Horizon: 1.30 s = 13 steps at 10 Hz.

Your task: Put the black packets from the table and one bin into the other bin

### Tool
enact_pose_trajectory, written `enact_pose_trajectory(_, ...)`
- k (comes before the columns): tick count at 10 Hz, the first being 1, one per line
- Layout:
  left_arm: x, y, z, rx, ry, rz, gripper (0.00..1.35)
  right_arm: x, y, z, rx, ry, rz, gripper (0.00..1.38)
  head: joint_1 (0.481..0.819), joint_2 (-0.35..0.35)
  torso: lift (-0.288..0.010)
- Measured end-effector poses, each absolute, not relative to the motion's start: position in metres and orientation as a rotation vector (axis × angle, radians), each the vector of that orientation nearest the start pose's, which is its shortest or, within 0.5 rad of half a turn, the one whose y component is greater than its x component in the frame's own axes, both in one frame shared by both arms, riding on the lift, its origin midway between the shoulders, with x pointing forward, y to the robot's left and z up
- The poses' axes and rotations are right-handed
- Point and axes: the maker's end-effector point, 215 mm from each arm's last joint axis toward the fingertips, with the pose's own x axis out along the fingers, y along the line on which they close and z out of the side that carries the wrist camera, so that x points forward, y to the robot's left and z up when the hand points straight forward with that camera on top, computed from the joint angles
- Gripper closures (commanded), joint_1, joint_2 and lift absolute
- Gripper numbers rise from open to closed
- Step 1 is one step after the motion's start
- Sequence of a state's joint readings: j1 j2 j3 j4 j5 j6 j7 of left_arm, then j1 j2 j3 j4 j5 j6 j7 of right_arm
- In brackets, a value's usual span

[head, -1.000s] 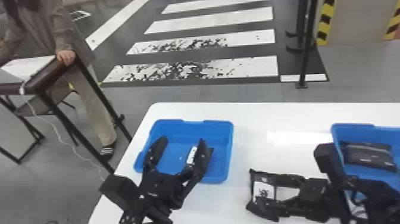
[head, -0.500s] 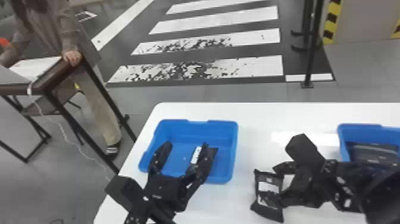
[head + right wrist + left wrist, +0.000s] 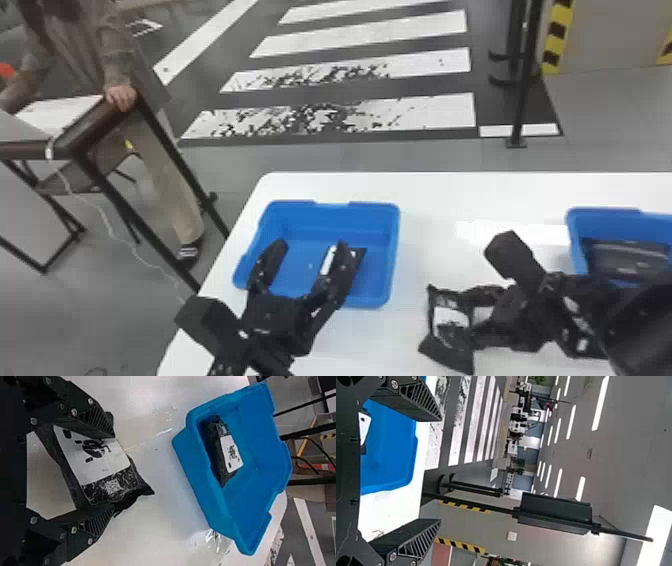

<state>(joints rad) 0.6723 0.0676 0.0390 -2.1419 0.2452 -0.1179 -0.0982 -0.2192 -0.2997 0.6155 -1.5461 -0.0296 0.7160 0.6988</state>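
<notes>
My left gripper [image 3: 314, 246] stands open over the left blue bin [image 3: 295, 220]; inside lies a white-labelled black packet [image 3: 327, 261], partly behind one finger. The left wrist view shows that gripper [image 3: 440, 470] with its fingers wide apart. Right of the bin, my right gripper [image 3: 462, 320] is at a black packet [image 3: 448, 300] on the table. In the right wrist view, the closing right gripper [image 3: 113, 473] has one finger over each side of this packet [image 3: 95, 461], whose label faces up. Dark packets [image 3: 630, 260] lie in the right bin [image 3: 607, 216], partly hidden by the right arm.
White table surface [image 3: 425, 200] separates the two bins. Its left edge runs beside the left bin. Beyond the table stand a black post [image 3: 525, 90] and, at the left, a dark side table [image 3: 95, 130].
The right gripper and forearm have shifted and turned at the packet, which has stayed in place on the table. My left gripper remains over the left bin. The head view has shifted slightly.
</notes>
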Motion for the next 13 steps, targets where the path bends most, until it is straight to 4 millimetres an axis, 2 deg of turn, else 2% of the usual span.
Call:
enact_pose_trajectory(1,0.396,0.236,-0.317,-0.166,-0.027,-0.083,0.13,0.429,-0.008,-0.536,-0.267,0.825,1.079,0.95,0.695,0.304,-0.110)
enact_pose_trajectory(2,0.396,0.236,-0.317,-0.168,-0.029,-0.082,0.13,0.423,-0.012,-0.543,-0.247,0.871,1.069,1.29,0.695,0.302,-0.110)
enact_pose_trajectory(4,0.396,0.238,-0.316,-0.168,-0.034,-0.079,0.13,0.415,-0.009,-0.543,-0.213,0.895,1.066,1.28,0.695,0.307,-0.110)
enact_pose_trajectory(5,0.396,0.239,-0.315,-0.168,-0.037,-0.077,0.13,0.416,-0.004,-0.536,-0.200,0.861,1.071,1.28,0.695,0.317,-0.110)
enact_pose_trajectory(6,0.395,0.240,-0.315,-0.168,-0.038,-0.076,0.13,0.425,0.000,-0.515,-0.175,0.778,1.055,1.28,0.695,0.321,-0.110)
enact_pose_trajectory(7,0.395,0.240,-0.315,-0.168,-0.040,-0.076,0.13,0.441,-0.009,-0.483,-0.154,0.675,0.996,1.28,0.695,0.304,-0.110)
enact_pose_trajectory(8,0.395,0.240,-0.314,-0.167,-0.040,-0.076,0.13,0.458,-0.035,-0.447,-0.143,0.581,0.912,1.28,0.695,0.269,-0.110)
enact_pose_trajectory(9,0.395,0.240,-0.314,-0.167,-0.041,-0.076,0.13,0.471,-0.063,-0.424,-0.144,0.530,0.844,1.28,0.695,0.247,-0.110)
enact_pose_trajectory(10,0.395,0.240,-0.314,-0.166,-0.041,-0.077,0.13,0.482,-0.099,-0.404,-0.156,0.491,0.755,1.28,0.695,0.195,-0.110)
enact_pose_trajectory(11,0.395,0.240,-0.315,-0.166,-0.039,-0.078,0.13,0.489,-0.142,-0.389,-0.178,0.469,0.645,1.28,0.695,0.130,-0.110)
enact_pose_trajectory(12,0.395,0.240,-0.316,-0.165,-0.035,-0.078,0.13,0.488,-0.202,-0.378,-0.206,0.463,0.502,1.28,0.695,0.056,-0.110)
enact_pose_trajectory(13,0.395,0.242,-0.317,-0.165,-0.031,-0.076,0.13,0.478,-0.254,-0.374,-0.222,0.475,0.380,1.17,0.695,0.016,-0.110)
